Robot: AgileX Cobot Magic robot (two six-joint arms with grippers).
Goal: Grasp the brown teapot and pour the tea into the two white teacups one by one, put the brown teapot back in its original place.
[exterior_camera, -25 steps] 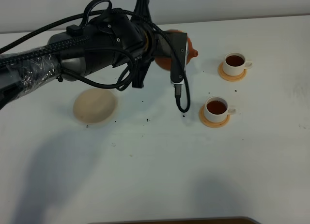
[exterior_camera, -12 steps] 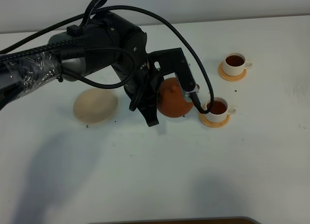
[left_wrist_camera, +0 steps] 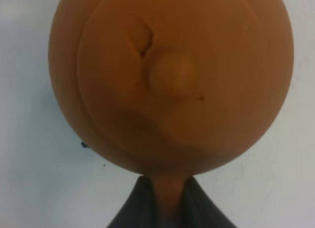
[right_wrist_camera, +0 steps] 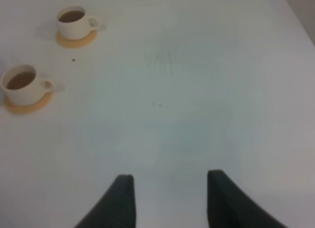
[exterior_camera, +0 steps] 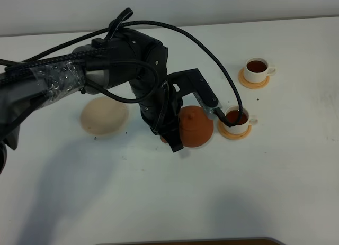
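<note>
The brown teapot point(exterior_camera: 195, 127) is upright and low over the table, just left of the nearer white teacup point(exterior_camera: 237, 117). In the left wrist view its lid and knob point(left_wrist_camera: 173, 75) fill the picture. My left gripper point(left_wrist_camera: 167, 191) is shut on the teapot's handle. Both cups hold dark tea; the farther teacup point(exterior_camera: 257, 66) stands behind to the right. The pale beige saucer point(exterior_camera: 104, 115) lies bare to the left of my arm. In the right wrist view my right gripper point(right_wrist_camera: 171, 175) is open over bare table, well apart from the teacups point(right_wrist_camera: 22, 84) point(right_wrist_camera: 73, 22).
Each cup stands on a small orange-tan coaster point(exterior_camera: 233, 132) point(exterior_camera: 253, 82). The left arm's black body and cables point(exterior_camera: 132, 65) span the table's left half. Dark specks point(exterior_camera: 160, 132) dot the white table point(exterior_camera: 265, 176).
The left arm has carried the teapot from behind the cups toward the front, bringing it from tilted to upright and down beside the nearer cup. The cups have not moved.
</note>
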